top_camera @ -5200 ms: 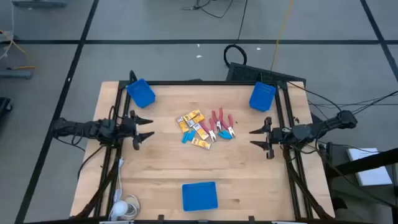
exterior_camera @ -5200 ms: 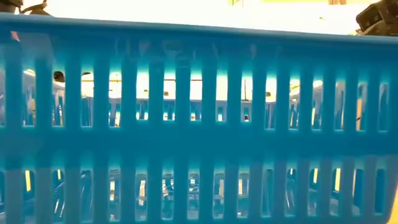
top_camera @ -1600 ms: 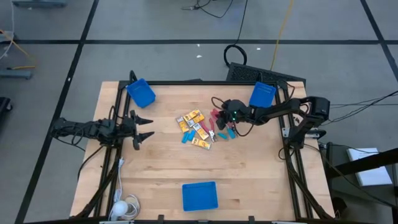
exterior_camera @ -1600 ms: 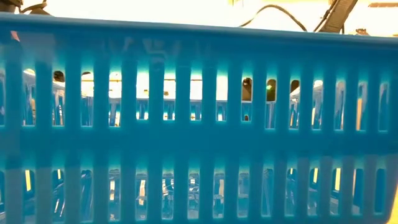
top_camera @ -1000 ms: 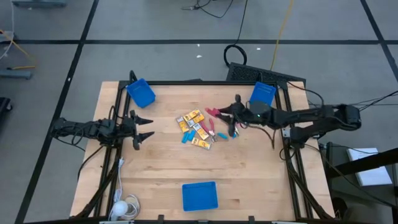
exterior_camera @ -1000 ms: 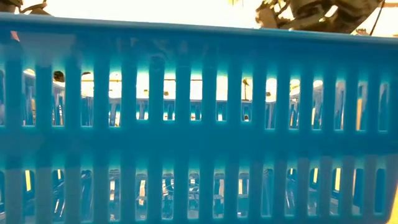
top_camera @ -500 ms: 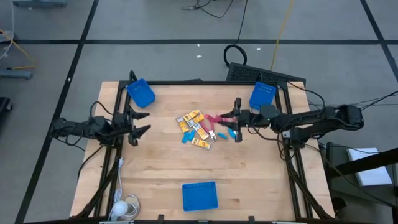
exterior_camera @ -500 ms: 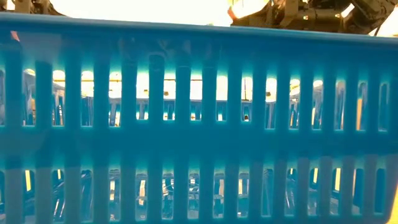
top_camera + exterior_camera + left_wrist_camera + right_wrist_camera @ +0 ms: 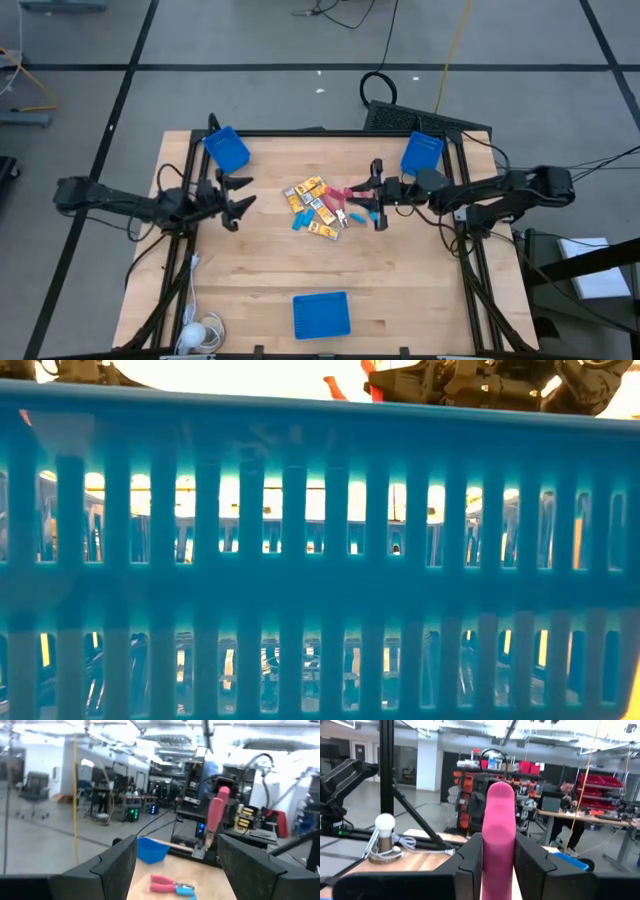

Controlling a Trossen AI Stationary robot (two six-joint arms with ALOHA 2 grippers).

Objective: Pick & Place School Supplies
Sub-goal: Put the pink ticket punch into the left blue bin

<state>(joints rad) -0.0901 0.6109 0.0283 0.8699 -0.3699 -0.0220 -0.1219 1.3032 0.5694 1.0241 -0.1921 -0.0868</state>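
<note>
- Your right gripper (image 9: 377, 194) sits right of frame centre in the high view, pinching pink-handled pliers (image 9: 500, 827) by one handle; a single-handle pinch could let them swing or slip out in transit.
- Remaining supplies, the yellow packs (image 9: 310, 195) and light-blue pieces (image 9: 300, 222), lie mid-table beside a second pair of pliers (image 9: 345, 212); dangling jaws could drag them.
- The blue bin (image 9: 422, 154) at upper right sits tilted; a release near its rim may miss.
- Your left gripper (image 9: 236, 197), left of centre, is spread and empty; reaching in now risks collision.
</note>
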